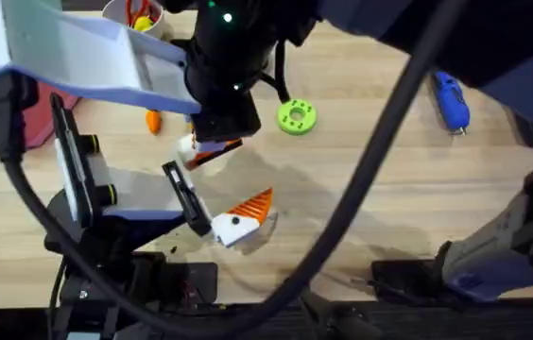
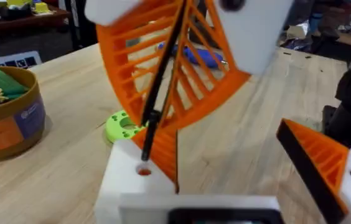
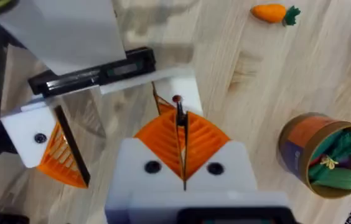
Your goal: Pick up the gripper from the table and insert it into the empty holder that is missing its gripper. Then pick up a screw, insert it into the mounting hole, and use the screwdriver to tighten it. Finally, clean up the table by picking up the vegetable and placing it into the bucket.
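My left gripper [image 1: 224, 184] is open above the table [image 1: 389, 170]. One finger carries an orange tip [image 2: 318, 162]. The other is the white holder [image 2: 129, 183], with an orange wedge, apparently the gripper [image 2: 166, 152], standing in it beside a mounting hole. My right gripper [image 3: 182, 134] hangs over it, shut on a thin dark screw [image 2: 157, 93] whose tip meets the hole. The blue screwdriver [image 1: 451, 99] lies at the far right. The carrot [image 1: 153, 120] lies left of the right gripper, near the bucket [image 1: 134, 14].
A green ring [image 1: 296, 116] lies just right of the right gripper. The bucket [image 3: 322, 155] has green toy pieces inside. A dark red object [image 1: 44, 118] sits at the left edge. A black cable [image 1: 380, 161] sweeps across the middle of the overhead view.
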